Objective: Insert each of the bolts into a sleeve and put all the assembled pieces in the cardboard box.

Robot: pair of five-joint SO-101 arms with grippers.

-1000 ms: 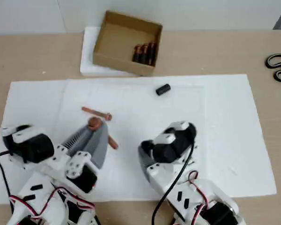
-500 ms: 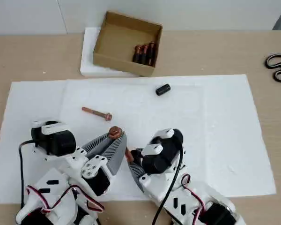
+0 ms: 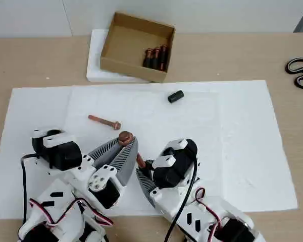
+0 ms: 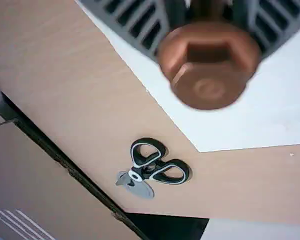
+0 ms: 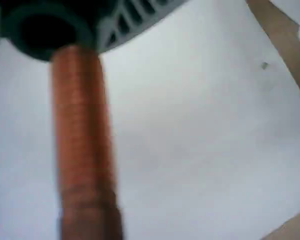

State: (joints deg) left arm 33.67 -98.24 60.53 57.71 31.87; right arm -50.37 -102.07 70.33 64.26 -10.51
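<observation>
High view: the left gripper is clamped on a bolt just under its head. The shank slants toward 4 o'clock to the right gripper, whose own wrist covers its tips. From the held bolt, a loose bolt lies at 10 o'clock and a spare sleeve at 1. The cardboard box is at 12, with assembled pieces inside.

Left wrist view: the hex head sits between ribbed fingers; scissors lie on the table.

Right wrist view: the jaws grip a dark sleeve, with the threaded shank at its rim.
</observation>
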